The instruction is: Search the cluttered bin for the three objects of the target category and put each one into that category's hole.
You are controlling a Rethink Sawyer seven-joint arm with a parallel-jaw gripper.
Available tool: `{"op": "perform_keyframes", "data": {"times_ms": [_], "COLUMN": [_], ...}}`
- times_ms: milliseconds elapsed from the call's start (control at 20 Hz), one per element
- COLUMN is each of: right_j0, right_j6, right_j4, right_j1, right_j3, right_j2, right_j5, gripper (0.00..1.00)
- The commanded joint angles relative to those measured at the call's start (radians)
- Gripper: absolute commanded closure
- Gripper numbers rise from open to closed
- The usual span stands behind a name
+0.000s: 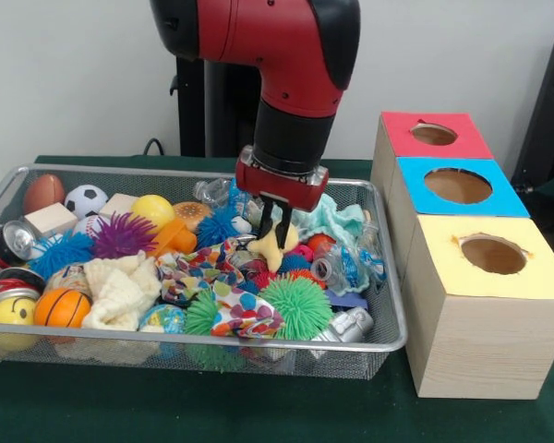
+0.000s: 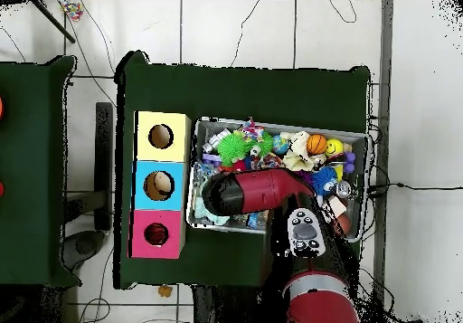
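Note:
The silver wire-mesh bin [image 1: 388, 343] lies on the green table, full of toys; it also shows in the overhead view [image 2: 363, 140]. My gripper [image 1: 275, 231] reaches down into the bin's middle right. It is shut on a pale yellow soft toy, the duck [image 1: 266, 251], which sits just above the clutter. The tiger and the teddy bear are hidden. The red-topped box [image 1: 462, 140] stands right of the bin at the back, with its round hole [image 1: 433, 134]. It also shows in the overhead view [image 2: 156, 234]. In the overhead view the red arm [image 2: 253, 193] hides the gripper.
A blue-topped box [image 1: 512, 196] and a yellow-topped box [image 1: 535, 277] stand in front of the red one. The bin also holds green [image 1: 300, 306], purple [image 1: 122, 235] and blue [image 1: 63, 251] pom balls, a basketball [image 1: 62, 307], a soccer ball [image 1: 86, 198], cans [image 1: 346, 325] and a cream cloth [image 1: 120, 288].

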Motion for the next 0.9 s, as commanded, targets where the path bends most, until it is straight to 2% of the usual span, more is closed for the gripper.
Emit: {"op": "perform_keyframes", "data": {"times_ms": [50,250,650,900], "right_j0": [0.007,0.007,-0.035,-0.010], "right_j6": [0.000,0.012,-0.034,0.004], "right_j4": [0.047,0.051,0.109,0.103], "right_j1": [-0.091,-0.121,-0.328,-0.373], "right_j3": [0.067,0.112,0.289,0.359], "right_j2": [0.071,0.069,0.078,0.040], "right_j5": [0.102,0.086,0.157,0.120], "gripper": [1.00,1.00,1.00,1.00]}}
